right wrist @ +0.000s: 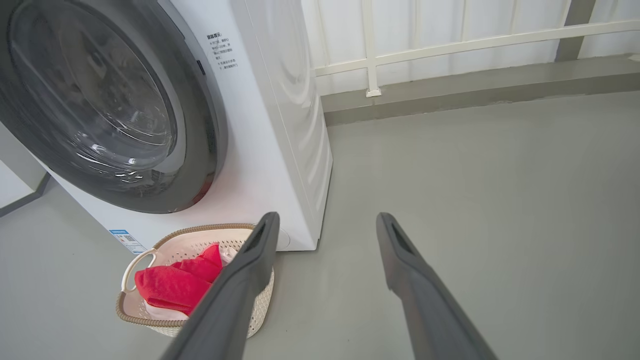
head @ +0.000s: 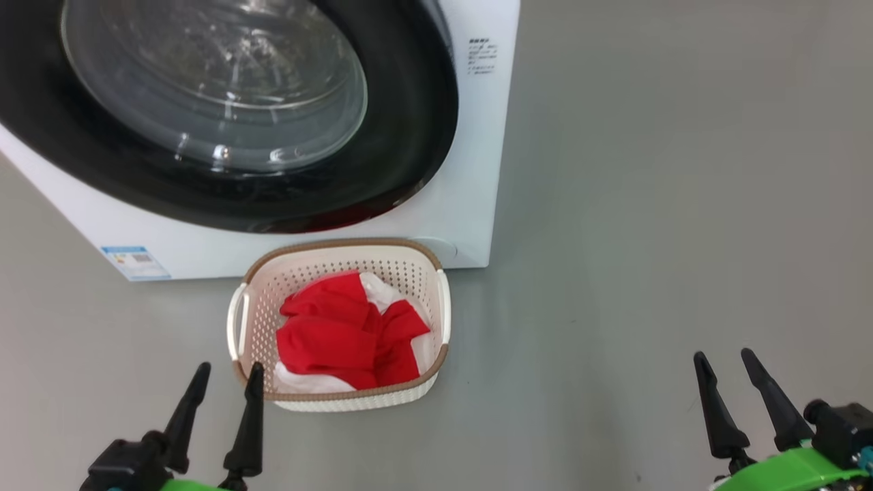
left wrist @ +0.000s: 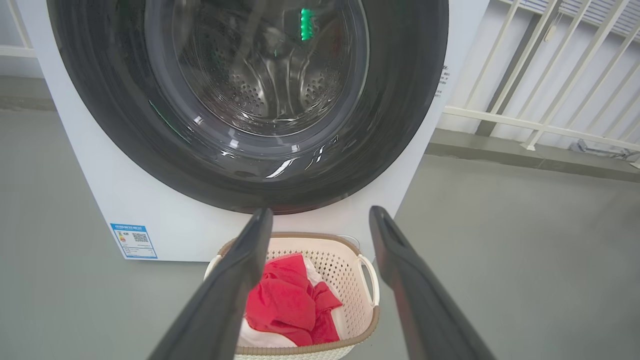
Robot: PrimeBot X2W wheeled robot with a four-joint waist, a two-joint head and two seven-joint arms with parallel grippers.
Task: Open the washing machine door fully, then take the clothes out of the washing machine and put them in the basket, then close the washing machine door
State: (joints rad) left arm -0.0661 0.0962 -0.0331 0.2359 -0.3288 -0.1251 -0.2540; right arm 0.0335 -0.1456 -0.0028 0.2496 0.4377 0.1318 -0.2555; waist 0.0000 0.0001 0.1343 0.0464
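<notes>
The white washing machine (head: 464, 204) stands ahead with its black-rimmed glass door (head: 225, 102) lying flat against the front. Through the glass in the left wrist view the steel drum (left wrist: 265, 85) shows. Red and white clothes (head: 348, 334) lie in the cream basket (head: 440, 300) on the floor just before the machine. My left gripper (head: 228, 372) is open at the basket's near left corner, holding nothing. Far to the right, above bare floor, my right gripper (head: 726, 358) is open and holds nothing. The basket (left wrist: 362, 265) and clothes (left wrist: 287, 300) appear between the left fingers, and the basket (right wrist: 135, 262) sits left of the right fingers.
Grey floor (head: 648, 239) stretches wide to the right of the machine. A white railing (right wrist: 370, 50) on a raised kerb runs behind and beside the washer. A blue label (head: 135, 261) is stuck low on the machine's front.
</notes>
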